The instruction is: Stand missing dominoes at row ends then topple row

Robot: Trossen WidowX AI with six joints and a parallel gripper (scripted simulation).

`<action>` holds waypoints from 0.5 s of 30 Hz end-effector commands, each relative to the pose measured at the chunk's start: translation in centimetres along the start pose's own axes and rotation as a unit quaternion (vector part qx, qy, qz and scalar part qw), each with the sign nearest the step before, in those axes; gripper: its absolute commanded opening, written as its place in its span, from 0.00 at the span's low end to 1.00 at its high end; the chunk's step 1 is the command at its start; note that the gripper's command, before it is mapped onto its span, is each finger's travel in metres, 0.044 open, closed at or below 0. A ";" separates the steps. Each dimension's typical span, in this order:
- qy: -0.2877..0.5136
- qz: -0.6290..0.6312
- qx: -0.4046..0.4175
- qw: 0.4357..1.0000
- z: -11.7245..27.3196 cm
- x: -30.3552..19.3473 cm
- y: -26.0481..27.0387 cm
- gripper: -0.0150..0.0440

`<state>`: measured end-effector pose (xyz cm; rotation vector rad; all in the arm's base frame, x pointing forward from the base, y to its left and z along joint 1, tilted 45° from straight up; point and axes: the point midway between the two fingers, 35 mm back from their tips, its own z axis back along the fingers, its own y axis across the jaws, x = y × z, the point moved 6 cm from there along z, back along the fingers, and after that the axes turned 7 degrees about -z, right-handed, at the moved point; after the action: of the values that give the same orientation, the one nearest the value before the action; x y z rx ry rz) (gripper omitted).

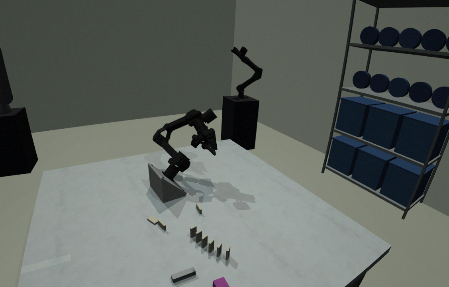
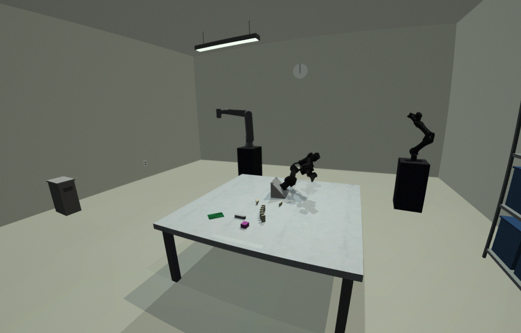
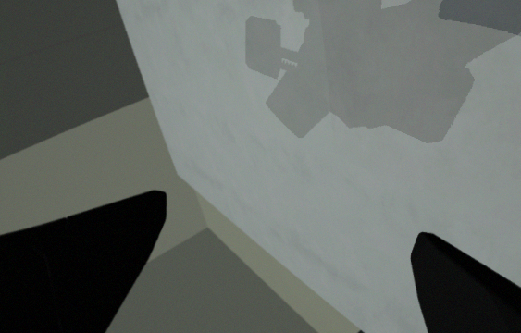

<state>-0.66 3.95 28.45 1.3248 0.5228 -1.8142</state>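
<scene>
Several cream dominoes stand upright in a straight, evenly spaced row; one near the middle and the near-end one mark it. Three loose dominoes lie between the row and the arm's base. One lies flat, and another, seemingly on its long edge, is close beside it. The third is apart, nearer the base, seemingly on its long edge too. My gripper is open with nothing between the fingers, high above the table and far from all dominoes. The wrist view shows no dominoes.
A grey and black bar and a magenta block lie beside the row. A green flat piece lies farther left. The arm's wedge-shaped base stands behind the loose dominoes.
</scene>
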 end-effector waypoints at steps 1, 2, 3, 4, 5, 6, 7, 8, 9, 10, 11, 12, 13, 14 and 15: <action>-0.003 0.000 0.001 1.000 -0.1 -0.1 0.1 0.98; -0.012 -0.002 0.003 1.000 -0.4 -0.3 0.3 1.00; -0.026 -0.004 0.006 1.000 -0.9 -0.7 0.8 1.00; -0.044 -0.006 0.010 0.999 -1.5 -1.1 1.3 1.00; -0.061 -0.010 0.013 0.998 -2.2 -1.5 2.0 1.00; -0.078 -0.013 0.016 0.997 -2.8 -1.8 2.6 1.00; -0.094 -0.017 0.019 0.995 -3.5 -2.1 3.3 1.00; -0.111 -0.021 0.021 0.993 -4.1 -2.4 4.0 1.00; -0.127 -0.026 0.022 0.991 -4.8 -2.6 4.7 1.00; -0.143 -0.031 0.023 0.989 -5.4 -2.7 5.5 1.00; -0.158 -0.037 0.024 0.986 -6.1 -2.7 6.3 1.00; -0.173 -0.043 0.025 0.984 -6.8 -2.7 7.2 1.00; -0.187 -0.050 0.025 0.981 -7.4 -2.7 8.0 1.00; -0.200 -0.057 0.025 0.978 -8.0 -2.6 8.9 1.00; -0.214 -0.064 0.024 0.975 -8.6 -2.4 9.8 1.00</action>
<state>9.32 5.64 29.40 1.0025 0.3515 -2.0871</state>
